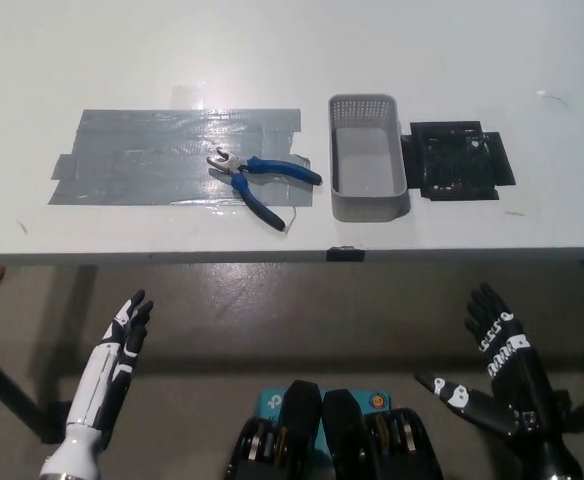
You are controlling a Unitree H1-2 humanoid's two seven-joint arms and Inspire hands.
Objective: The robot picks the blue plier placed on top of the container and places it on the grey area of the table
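Head view: steep look down on a white table (272, 50), its near edge crossing the middle of the frame, floor below.
Blue plier (260, 180): lies flat at the right end of the grey area (162, 155), jaws pointing left, blue handles splayed toward the right and lower right. The lower handle tip reaches just past the tape's near edge onto bare table.
Grey area: patch of shiny grey tape strips on the table's left half, glare across its middle.
Container (367, 170): pale grey perforated basket, upright, just right of the plier and apart from it. Nothing visible inside.
Black patch (460, 160): dark, flat rectangular piece on the table, just right of the container; detail too small to tell.
Left hand (127, 330): white, lower left, below the table edge and over the floor, fingers straight and slightly spread, holding nothing.
Right hand (502, 365): black, lower right, also below the table edge, fingers close together, thumb out to the left, empty.
Hands vs. plier: both well apart from it, neither touching table.
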